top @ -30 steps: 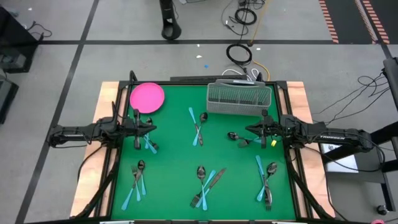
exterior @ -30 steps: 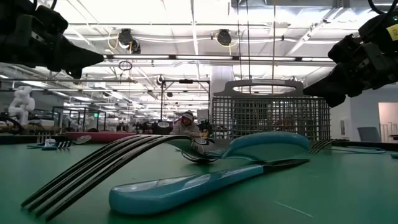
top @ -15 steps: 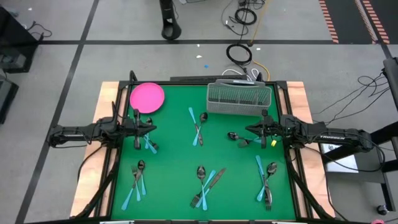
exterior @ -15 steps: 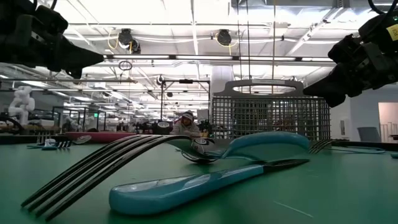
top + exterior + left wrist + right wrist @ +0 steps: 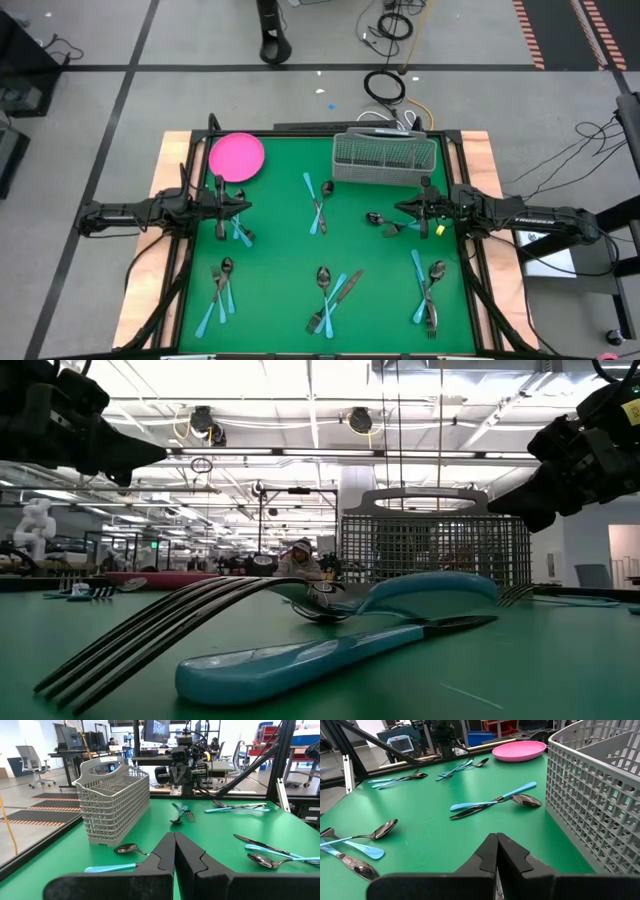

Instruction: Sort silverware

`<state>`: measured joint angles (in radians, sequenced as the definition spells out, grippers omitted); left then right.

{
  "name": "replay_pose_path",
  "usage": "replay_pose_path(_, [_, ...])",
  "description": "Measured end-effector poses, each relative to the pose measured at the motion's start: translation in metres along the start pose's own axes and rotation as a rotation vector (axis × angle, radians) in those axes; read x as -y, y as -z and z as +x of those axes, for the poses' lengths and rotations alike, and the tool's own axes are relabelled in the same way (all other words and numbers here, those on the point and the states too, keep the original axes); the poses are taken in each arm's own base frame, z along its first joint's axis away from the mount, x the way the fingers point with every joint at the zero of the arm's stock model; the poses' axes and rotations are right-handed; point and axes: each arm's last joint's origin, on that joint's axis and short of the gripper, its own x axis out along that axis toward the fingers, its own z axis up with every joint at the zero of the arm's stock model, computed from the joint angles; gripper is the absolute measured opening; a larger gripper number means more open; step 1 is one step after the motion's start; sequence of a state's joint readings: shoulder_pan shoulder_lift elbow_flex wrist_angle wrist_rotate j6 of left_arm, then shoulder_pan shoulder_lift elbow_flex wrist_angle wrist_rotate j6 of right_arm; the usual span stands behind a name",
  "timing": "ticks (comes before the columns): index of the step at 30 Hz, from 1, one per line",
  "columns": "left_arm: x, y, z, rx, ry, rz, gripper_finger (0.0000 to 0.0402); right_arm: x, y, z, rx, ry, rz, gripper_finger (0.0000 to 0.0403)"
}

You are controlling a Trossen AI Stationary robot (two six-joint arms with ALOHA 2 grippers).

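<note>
Green felt table (image 5: 280, 250) carries six clusters of blue-handled, dark-metal silverware (image 5: 318, 205), while my left pincer (image 5: 243, 206) and right pincer (image 5: 400, 208) hover shut, empty.

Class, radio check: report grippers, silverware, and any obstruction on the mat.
Left gripper and right gripper shut, empty, above the mat. Silverware lies in scattered piles. Basket at far edge; nothing blocking.

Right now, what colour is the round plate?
Pink; the plate shows best in the high view.

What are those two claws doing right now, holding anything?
Left gripper: shut, empty, above the green table.
Right gripper: shut, empty, beside the gray wire mesh basket.
</note>
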<state>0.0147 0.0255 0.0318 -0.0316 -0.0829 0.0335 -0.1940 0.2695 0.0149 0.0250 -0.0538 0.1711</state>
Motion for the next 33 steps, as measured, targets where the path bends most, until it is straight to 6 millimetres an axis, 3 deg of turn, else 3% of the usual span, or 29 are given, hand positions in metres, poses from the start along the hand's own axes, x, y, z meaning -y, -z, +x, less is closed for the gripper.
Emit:
replay_pose_path(20, [0.0000,0.0001,0.0000,0.000,0.000,0.000,0.0000,-0.0004,-0.0026,-0.0001,0.027,-0.005,0.000,0.0000])
replay_pose_path(26, [0.0000,0.0001,0.0000,-0.001,0.000,0.000,0.0000,-0.0013,-0.0074,-0.0003,0.076,-0.018,0.122,0.0000])
replay_pose_path(30, [-0.0007,-0.0016,0.0000,0.017,-0.024,0.051,0.0000,-0.0011,-0.0072,-0.0003,0.076,-0.011,0.103,0.0000])
replay_pose_path(33, [-0.0006,-0.0064,-0.0002,0.069,-0.015,-0.129,0.0000,-0.0010,-0.0071,-0.0002,0.074,-0.009,0.098,0.0000])
